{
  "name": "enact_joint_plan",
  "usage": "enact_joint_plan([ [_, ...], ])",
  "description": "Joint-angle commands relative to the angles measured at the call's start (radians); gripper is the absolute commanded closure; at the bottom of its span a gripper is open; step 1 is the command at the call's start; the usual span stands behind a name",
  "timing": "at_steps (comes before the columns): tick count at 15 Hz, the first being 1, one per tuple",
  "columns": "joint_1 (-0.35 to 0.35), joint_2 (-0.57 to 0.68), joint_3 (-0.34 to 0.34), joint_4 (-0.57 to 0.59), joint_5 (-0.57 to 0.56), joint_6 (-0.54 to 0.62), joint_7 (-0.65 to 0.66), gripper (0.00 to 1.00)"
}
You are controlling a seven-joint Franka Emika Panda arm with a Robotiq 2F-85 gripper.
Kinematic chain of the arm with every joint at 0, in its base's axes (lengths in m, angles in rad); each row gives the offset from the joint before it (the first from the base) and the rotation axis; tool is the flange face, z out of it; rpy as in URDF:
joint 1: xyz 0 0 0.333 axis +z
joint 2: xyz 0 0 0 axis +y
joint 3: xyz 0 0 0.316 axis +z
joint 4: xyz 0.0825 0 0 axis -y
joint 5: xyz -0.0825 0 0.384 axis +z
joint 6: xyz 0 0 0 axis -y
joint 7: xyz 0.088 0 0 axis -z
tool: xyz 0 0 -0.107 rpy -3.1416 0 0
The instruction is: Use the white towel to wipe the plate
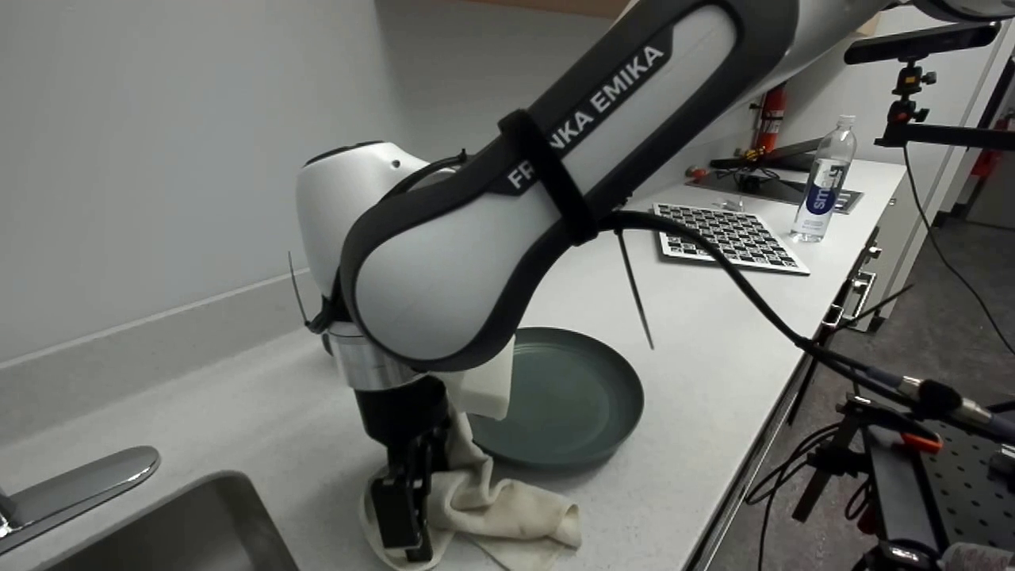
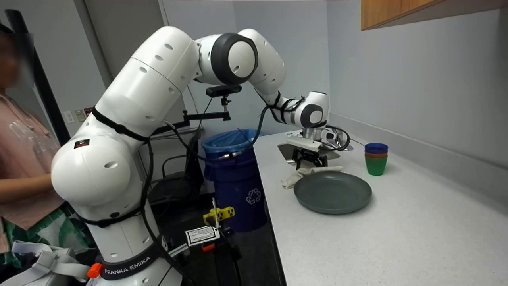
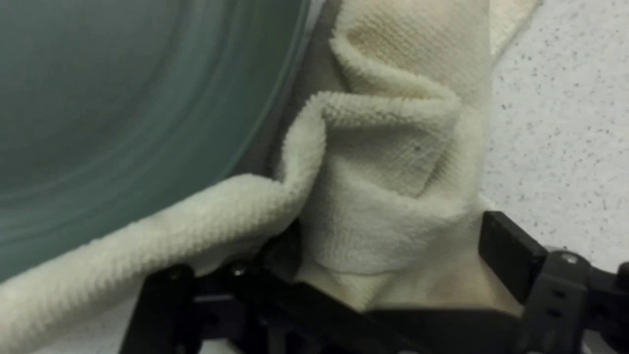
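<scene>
A: How does the gripper (image 3: 390, 248) stand?

B: Its fingers (image 3: 511, 253) are apart, one on each side of a bunched fold of the white towel (image 3: 388, 191). I see no pinching, so I would not call the towel held yet.

A: Which way does the towel lie?

B: Directly under the gripper and across the counter (image 2: 397, 238): a bunched end toward the front edge, a rolled part toward the wall edge. The fingers close across this long axis, so a simple closing should, I think, take the fold.

A: And the plate (image 1: 571, 396)?

B: Just beside the towel, on the side away from the sink (image 1: 230, 515). The wiping should therefore go away from the sink corner, with a small lift over the rim. Whether the roll touches that rim, I cannot tell.

A: What does only one view give?

B: The wrist view gives the gap between the fingers up close; one exterior view shows it too, but only from afar. Farther away, the stacked cups (image 2: 376, 159) near the wall edge are plain only in an exterior view. The checkered board (image 1: 729, 238) and, farthest, the bottle (image 1: 825, 186) by the front edge also appear only in an exterior view.
</scene>
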Motion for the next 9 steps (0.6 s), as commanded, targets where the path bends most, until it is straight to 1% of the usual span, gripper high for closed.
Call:
enact_joint_plan([
  [1, 0.0, 0.004, -0.004, -0.013, -0.021, 0.043, 0.021, 0.34],
  [3, -0.008, -0.002, 0.002, -0.02, -0.01, 0.057, 0.018, 0.51],
  [6, -0.024, -0.026, 0.015, -0.045, 0.012, 0.093, 0.012, 0.73],
  [9, -0.04, -0.069, 0.029, -0.097, 0.027, 0.147, 0.003, 0.94],
])
